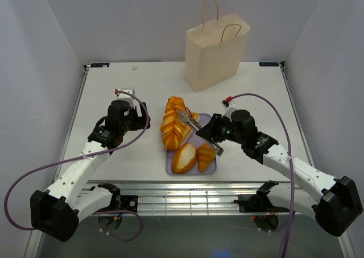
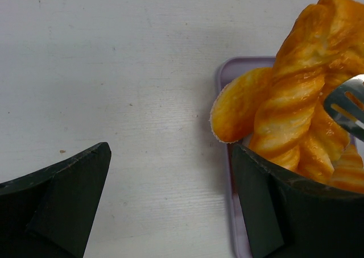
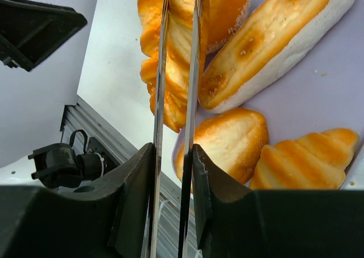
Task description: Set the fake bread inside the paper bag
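Fake bread (image 1: 173, 124) on lilac tray (image 1: 211, 167) at table centre, well apart from upright paper bag (image 1: 216, 50) at far edge. Braided loaf: long axis runs near-to-far, far end toward bag. Oval roll (image 1: 183, 158) and croissant (image 1: 205, 155) lie diagonal at tray's near end.

Right gripper (image 3: 170, 184) clamped on metal tongs (image 3: 161, 99); 2 blades nearly parallel, 1 braided loaf (image 3: 179, 42) between them.

Left gripper (image 2: 170, 207) wide open, empty, beside tray's left edge.
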